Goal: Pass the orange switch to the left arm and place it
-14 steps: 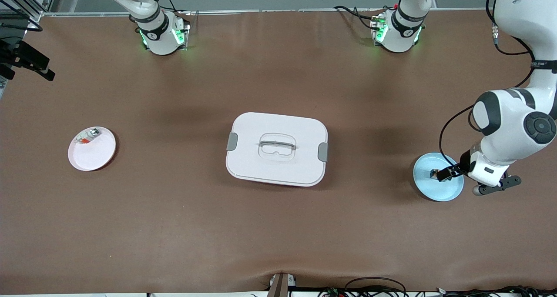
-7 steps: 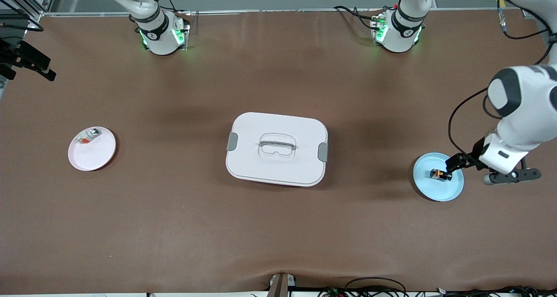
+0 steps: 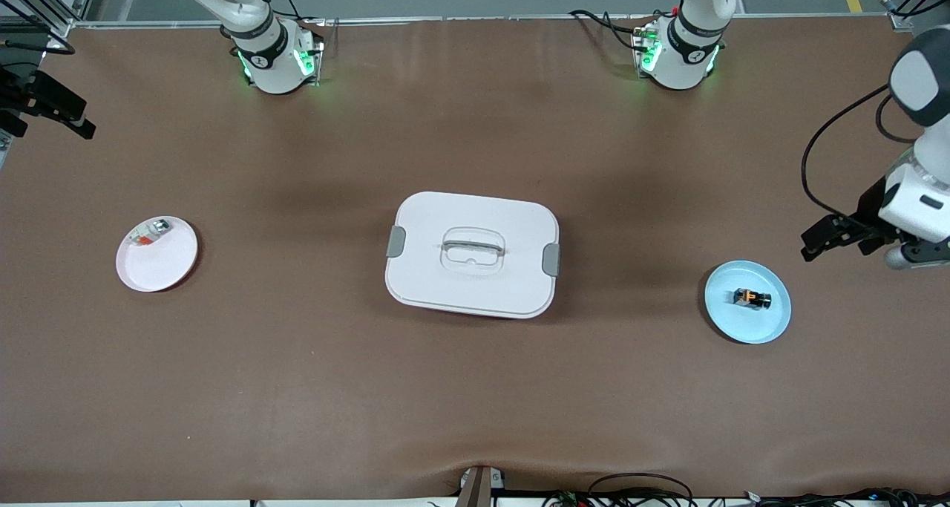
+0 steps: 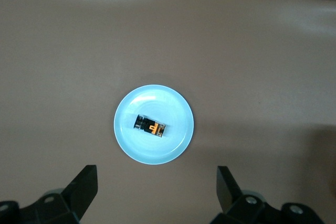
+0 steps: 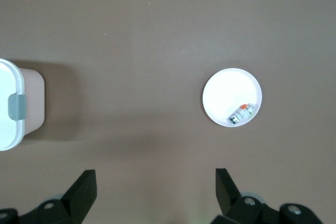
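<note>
While the orange switch (image 3: 752, 298) lies sideways along the table's length, both end effectors (image 4: 155, 192) (image 5: 152, 190) hang released.

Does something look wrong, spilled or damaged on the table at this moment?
Nothing stands out. The orange switch lies on its side in the blue plate. The box stands closed mid-table. The left gripper hangs open beside the plate, and the right gripper hangs open over the table.

This was a robotics lab. Two white arm bases (image 3: 276, 58) with green status lights were bolted along one edge of a brown-matted worktop (image 3: 475, 388), loose cables (image 3: 638, 488) trailed at its nearer edge, and aluminium framing (image 3: 41, 2) stood at a corner.
</note>
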Controlling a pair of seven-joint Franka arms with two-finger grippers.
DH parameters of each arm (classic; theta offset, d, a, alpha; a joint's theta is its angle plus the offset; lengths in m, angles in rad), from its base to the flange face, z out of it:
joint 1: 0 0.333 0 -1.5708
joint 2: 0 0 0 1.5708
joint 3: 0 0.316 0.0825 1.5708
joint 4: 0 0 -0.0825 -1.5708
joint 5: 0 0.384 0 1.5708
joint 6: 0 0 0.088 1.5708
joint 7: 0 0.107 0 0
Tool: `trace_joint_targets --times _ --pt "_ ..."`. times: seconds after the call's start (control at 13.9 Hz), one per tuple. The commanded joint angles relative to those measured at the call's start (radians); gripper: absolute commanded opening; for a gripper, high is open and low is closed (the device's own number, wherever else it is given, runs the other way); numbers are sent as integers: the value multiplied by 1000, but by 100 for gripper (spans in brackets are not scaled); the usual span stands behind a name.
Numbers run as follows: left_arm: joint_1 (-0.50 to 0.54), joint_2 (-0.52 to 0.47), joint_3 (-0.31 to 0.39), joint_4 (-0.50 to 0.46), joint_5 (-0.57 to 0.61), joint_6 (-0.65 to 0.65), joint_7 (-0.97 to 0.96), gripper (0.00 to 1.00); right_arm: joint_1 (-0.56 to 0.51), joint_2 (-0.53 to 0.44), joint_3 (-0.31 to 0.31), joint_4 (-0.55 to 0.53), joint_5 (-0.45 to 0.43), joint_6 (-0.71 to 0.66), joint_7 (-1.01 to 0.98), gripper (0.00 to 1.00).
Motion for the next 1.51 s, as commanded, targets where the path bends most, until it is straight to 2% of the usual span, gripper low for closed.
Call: trace_joint_targets --times 0.0,0.43,0.65,1.01,1.29,1.44 --pt "5 -77 -3 8 6 -95 13 100 5 -28 -4 -26 4 13 4 100" --pt "4 -185 -7 11 5 -194 14 100 6 -28 -4 -26 4 11 4 100" --pt "4 -202 -9 19 3 -209 14 100 5 -28 -4 -27 4 11 4 100" --pt "-21 -162 -3 50 -3 -206 11 100 6 -28 -4 -26 4 11 4 100" --pt "-127 -105 91 109 -10 -206 7 100 5 -29 -4 -27 3 5 4 100" --pt "-128 -92 93 117 -10 -206 8 100 2 -29 -4 -27 3 2 4 100"
